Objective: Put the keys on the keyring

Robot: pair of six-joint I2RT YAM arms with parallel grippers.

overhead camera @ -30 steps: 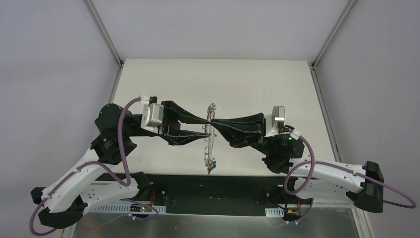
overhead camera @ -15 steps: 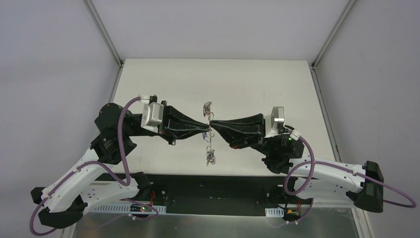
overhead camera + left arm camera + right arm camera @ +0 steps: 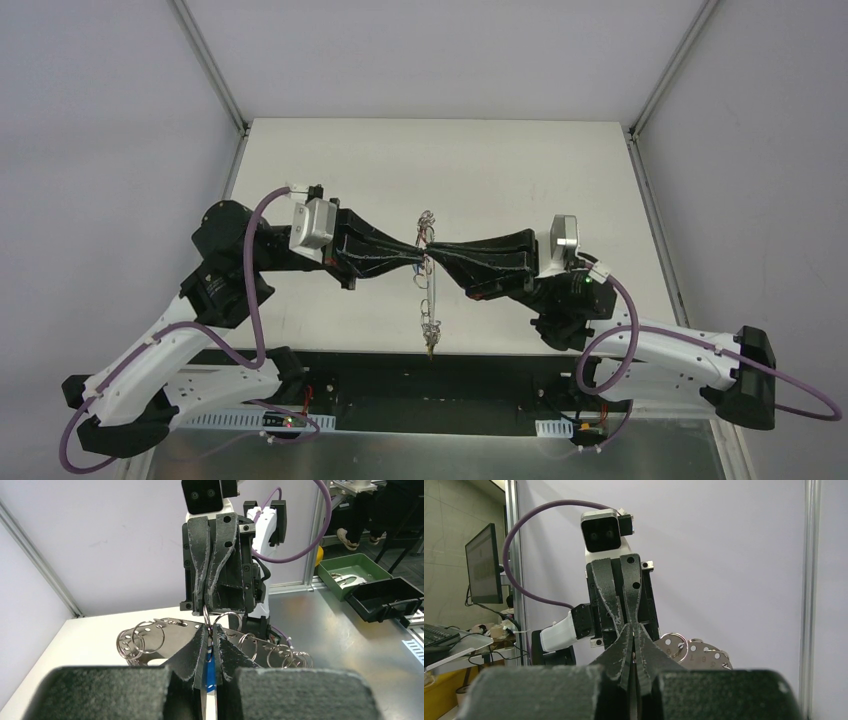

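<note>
Top ext: left gripper (image 3: 415,263) and right gripper (image 3: 437,259) are tip-to-tip above table (image 3: 330,160), both jaws pinched shut. Right holds keyring (image 3: 429,300), which dangles between them; left looks to be on blue key (image 3: 210,666). Hold right rigid, feed key slowly, don't yank.

Both arms meet tip to tip over the middle of the counter (image 3: 520,170), left claw (image 3: 416,262) and right claw (image 3: 434,257) pinched on the keyring (image 3: 429,300), barring its width. The keyring's dangling ends obstruct the centre line. Open counter lies beyond the arms, bounded by walls (image 3: 120,150) on three sides.
</note>
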